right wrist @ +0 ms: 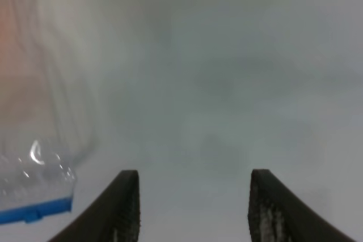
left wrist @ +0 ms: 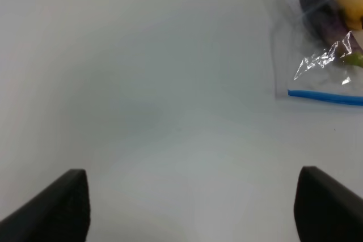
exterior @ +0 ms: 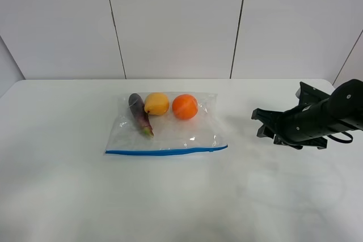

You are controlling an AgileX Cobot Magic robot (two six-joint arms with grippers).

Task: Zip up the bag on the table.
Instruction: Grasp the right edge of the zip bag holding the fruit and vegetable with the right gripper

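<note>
The clear bag (exterior: 170,131) lies flat on the white table (exterior: 62,185), its blue zipper strip (exterior: 164,152) along the near edge. Inside, at the far side, sit a purple eggplant (exterior: 139,114), a yellow fruit (exterior: 156,103) and an orange (exterior: 185,106). My right gripper (exterior: 262,123) hovers to the right of the bag, apart from it, open and empty. The right wrist view shows its fingers (right wrist: 123,208) wide apart, with the bag's corner (right wrist: 34,196) off to one side. My left gripper (left wrist: 193,208) is open over bare table, away from the bag (left wrist: 317,55); it is outside the exterior view.
The black right arm (exterior: 326,117) reaches in from the right edge, above the tabletop. White wall panels (exterior: 176,21) stand just behind the table's far edge. Bare tabletop lies to the left of the bag and in front of it.
</note>
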